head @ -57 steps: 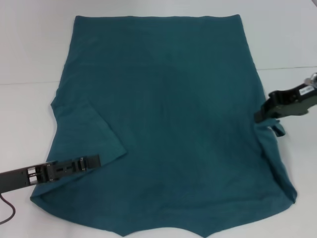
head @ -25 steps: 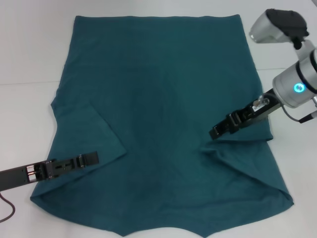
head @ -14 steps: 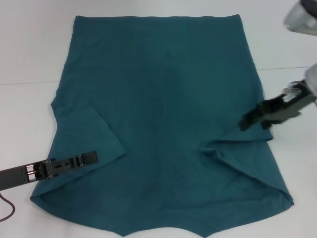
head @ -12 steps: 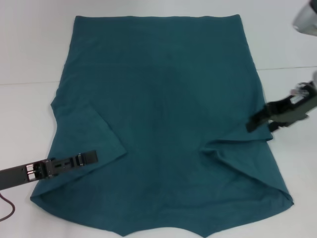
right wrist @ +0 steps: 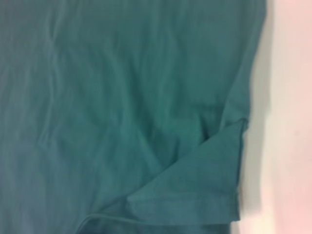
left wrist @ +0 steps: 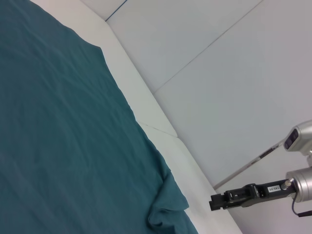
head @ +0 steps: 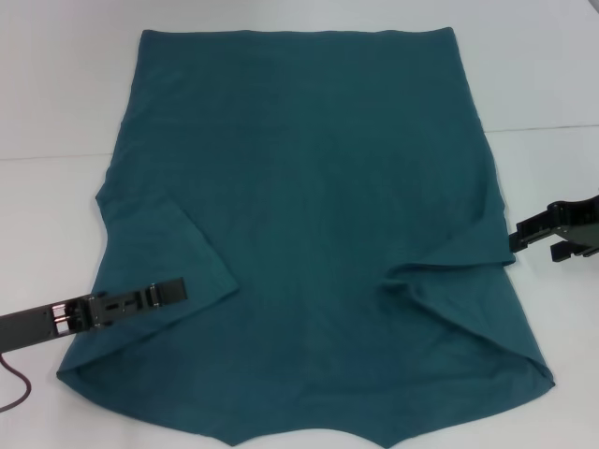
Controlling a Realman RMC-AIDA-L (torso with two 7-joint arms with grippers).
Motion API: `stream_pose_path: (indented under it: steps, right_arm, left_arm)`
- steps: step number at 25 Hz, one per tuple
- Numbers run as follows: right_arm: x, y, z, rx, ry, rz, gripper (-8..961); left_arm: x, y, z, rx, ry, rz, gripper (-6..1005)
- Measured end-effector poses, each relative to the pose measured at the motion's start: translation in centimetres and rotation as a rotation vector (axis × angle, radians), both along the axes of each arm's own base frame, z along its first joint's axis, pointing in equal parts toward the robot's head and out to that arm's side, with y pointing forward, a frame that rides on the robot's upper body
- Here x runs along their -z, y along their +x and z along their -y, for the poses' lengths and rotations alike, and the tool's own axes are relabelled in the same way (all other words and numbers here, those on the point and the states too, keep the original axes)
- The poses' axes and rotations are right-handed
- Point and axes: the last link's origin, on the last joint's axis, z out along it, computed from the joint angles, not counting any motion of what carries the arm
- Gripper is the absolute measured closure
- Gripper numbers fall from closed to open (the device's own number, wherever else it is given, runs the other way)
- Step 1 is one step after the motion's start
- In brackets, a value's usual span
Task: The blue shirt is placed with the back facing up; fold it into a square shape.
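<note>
Shirt fabric filled most of my head view: the blue shirt (head: 299, 234) lay spread flat on the white bench (head: 56, 94), plain side up, hem at the far edge and shoulders nearest me. Both sleeves were folded inward over the body. The one on my left made a flat triangular flap, and the one on my right lay in a looser, wrinkled fold.

My left tool (head: 173, 289) hung well above the tip of that left flap, its dark arm running back off the near left edge of the view. From what I saw, I could not tell whether its fingers were parted or pinching cloth. Past it, toward the middle, was only smooth teal cloth.

My right tool (head: 518, 236) sat just off the shirt's right edge, beside the corner of the folded sleeve and over bare bench. Its two fingers stood apart with nothing between them, and no cloth touched them. The right wrist view looked down on the folded sleeve corner (right wrist: 214, 185), with the bench showing pale beside it.
</note>
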Motion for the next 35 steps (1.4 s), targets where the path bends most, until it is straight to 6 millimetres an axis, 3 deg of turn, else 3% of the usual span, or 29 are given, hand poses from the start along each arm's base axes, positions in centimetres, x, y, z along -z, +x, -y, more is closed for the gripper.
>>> stream_pose_path:
  steps: [16,35]
  right_arm:
    - [3.3,1.2,-0.5,-0.001,0.085,-0.001,218]
    - [4.7,0.6,-1.2,-0.039,0.1,0.022,220]
  left_arm:
    - [0.3,-0.2,0.0,-0.017,-0.007,0.008,217]
    - [0.3,-0.2,0.0,-0.016,-0.008,0.009,215]
